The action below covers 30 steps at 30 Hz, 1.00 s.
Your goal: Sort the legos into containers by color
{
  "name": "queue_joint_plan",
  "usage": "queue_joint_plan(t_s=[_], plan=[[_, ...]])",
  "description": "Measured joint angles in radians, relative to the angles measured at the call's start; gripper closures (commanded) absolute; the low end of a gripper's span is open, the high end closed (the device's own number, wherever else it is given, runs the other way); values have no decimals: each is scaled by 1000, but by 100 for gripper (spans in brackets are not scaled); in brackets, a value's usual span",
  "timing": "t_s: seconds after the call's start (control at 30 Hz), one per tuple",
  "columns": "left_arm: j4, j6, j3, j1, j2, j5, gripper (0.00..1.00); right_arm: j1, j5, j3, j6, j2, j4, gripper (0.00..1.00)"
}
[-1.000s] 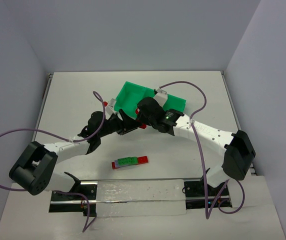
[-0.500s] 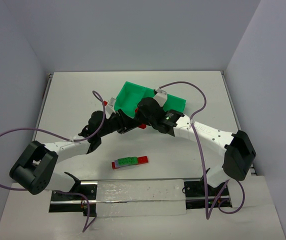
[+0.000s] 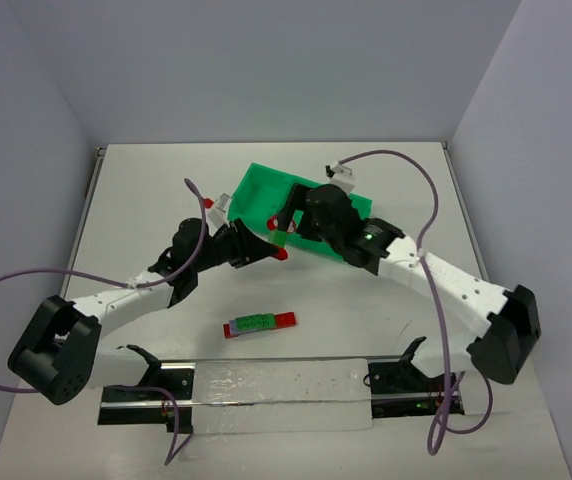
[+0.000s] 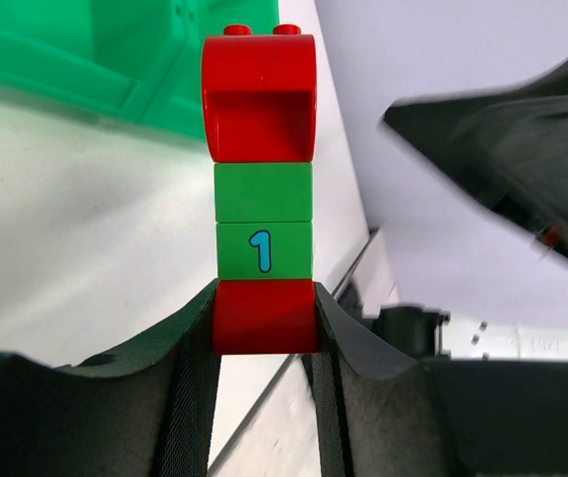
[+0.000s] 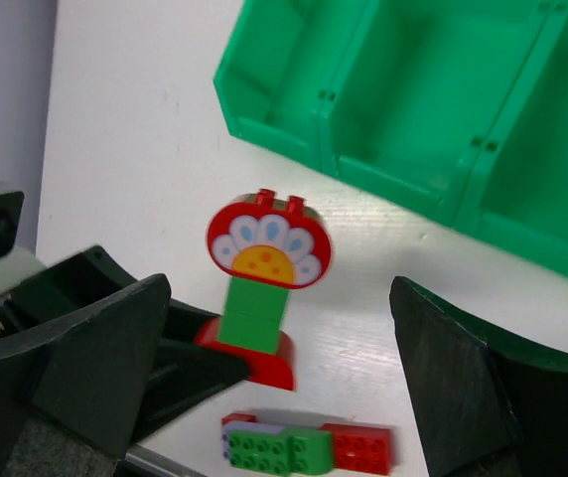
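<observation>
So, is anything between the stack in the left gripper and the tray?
Only the open right gripper: it hangs at the tray's near edge, fingers either side of the stack held by the left gripper. Nothing lies on the table between.

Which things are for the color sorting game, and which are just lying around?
For the job: flower brick stack in the left gripper; loose brick stack on the table; green tray.
Just lying about: purple cables; metal rail at the near edge.
</observation>
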Motion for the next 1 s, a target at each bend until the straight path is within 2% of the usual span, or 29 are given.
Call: queue_joint_plan(t_s=[0.23,0.47,0.67,1.0], plan=[[-171,169,141,91,-6,199,100,-175,-325,-140,-307,-237,153,0],[-278,302,254,104,38,432,100,-237,-650,-161,-500,-235,193,0],[-357,387,291,104,42,532,100,-328,-900,-179,-522,-207,272,0],[-411,446,294,104,42,591,100,-433,-1166,-187,-494,-123,396,0]])
